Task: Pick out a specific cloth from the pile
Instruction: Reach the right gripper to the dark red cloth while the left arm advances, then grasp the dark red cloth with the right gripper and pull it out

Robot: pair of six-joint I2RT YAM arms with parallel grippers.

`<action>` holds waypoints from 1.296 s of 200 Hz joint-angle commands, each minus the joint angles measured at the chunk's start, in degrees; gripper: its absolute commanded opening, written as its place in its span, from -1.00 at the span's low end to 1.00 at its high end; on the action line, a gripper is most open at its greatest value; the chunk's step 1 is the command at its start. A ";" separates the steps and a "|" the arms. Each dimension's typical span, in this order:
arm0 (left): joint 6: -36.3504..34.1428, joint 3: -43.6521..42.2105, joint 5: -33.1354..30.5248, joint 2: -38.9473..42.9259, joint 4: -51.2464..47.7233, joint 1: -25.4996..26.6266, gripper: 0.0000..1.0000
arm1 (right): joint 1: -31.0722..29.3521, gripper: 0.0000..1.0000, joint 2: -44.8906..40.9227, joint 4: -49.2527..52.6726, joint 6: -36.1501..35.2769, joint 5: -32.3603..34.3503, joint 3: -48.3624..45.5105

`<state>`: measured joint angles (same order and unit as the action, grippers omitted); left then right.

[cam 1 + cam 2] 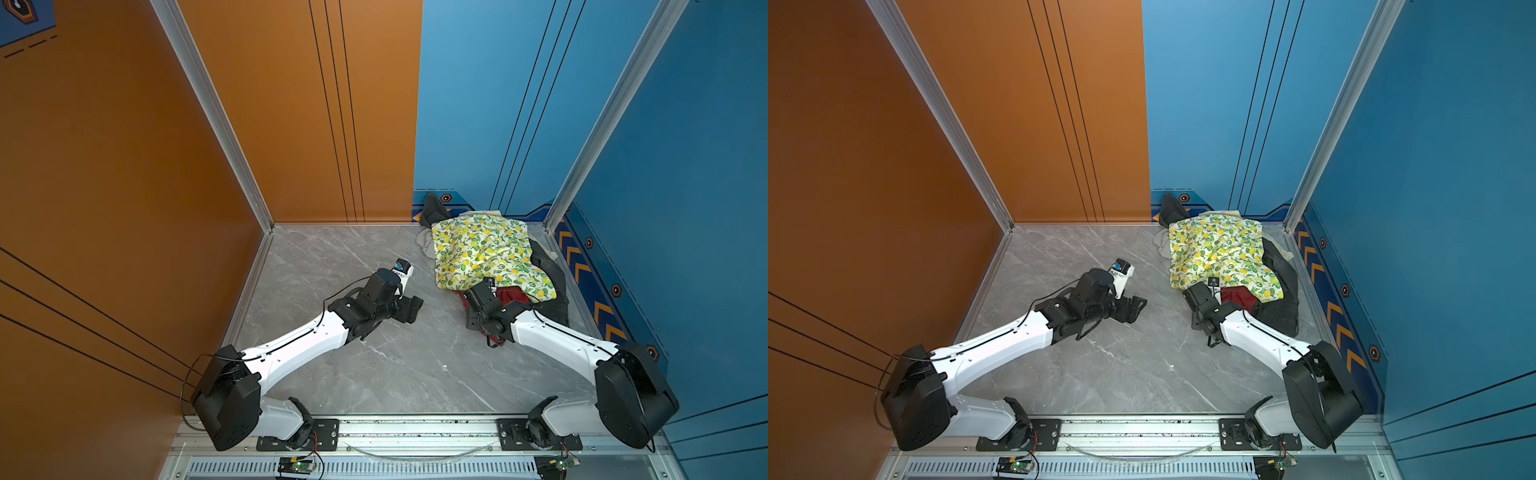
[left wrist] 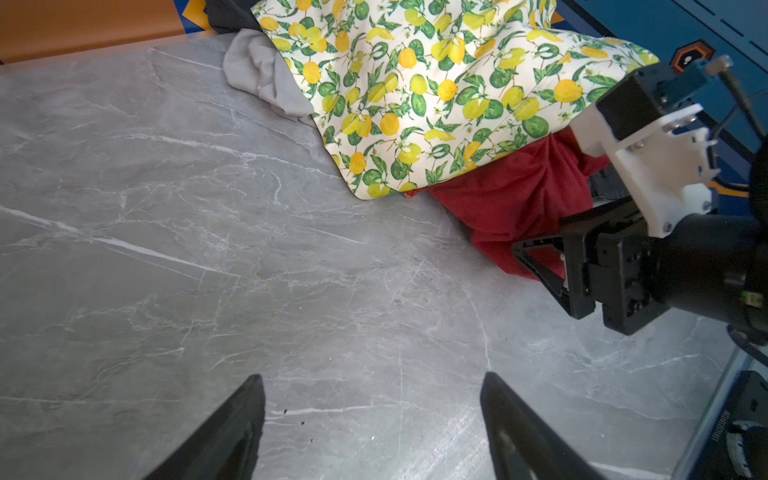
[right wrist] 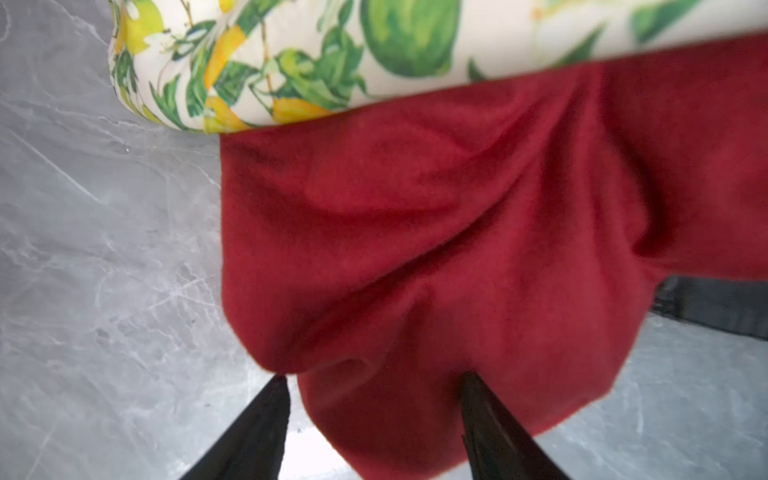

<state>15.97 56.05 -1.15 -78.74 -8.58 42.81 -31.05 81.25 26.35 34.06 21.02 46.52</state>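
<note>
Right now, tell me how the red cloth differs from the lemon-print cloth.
The red cloth is plain; the lemon-print cloth is white with yellow lemons and green leaves. The lemon-print cloth lies spread atop the pile; the red cloth pokes out from under its near edge. The fingers of the right gripper flank a fold of the red cloth, not the lemon-print cloth. Both are soft fabric.

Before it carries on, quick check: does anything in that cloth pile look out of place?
Nothing spilled or damaged. The pile is just untidy: a black cloth rides up the back wall, and the red cloth pokes out from under the lemon-print cloth, between the open jaws of the right gripper.
</note>
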 commanded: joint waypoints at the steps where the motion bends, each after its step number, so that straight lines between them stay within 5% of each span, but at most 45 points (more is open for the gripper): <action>1: -0.01 1.60 1.05 1.04 -0.65 -0.71 0.63 | 0.94 0.08 2.43 -1.52 -0.01 -0.89 1.42; 54: 0.12 1.42 1.06 0.96 -0.48 -1.54 0.64 | 2.22 -1.00 3.00 -0.59 -1.76 -1.68 4.45; 156: 1.17 1.25 1.70 1.17 0.05 -2.55 0.62 | 3.37 -1.00 -10.92 8.43 -7.77 0.50 19.65; 259: -0.28 0.90 -0.25 2.01 0.05 -3.25 0.62 | 2.36 -1.00 -10.02 2.65 -15.61 2.15 38.79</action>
<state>16.45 56.05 -0.38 -77.93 -8.45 40.12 -28.08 70.65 33.87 20.88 21.74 80.44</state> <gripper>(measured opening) 0.811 0.054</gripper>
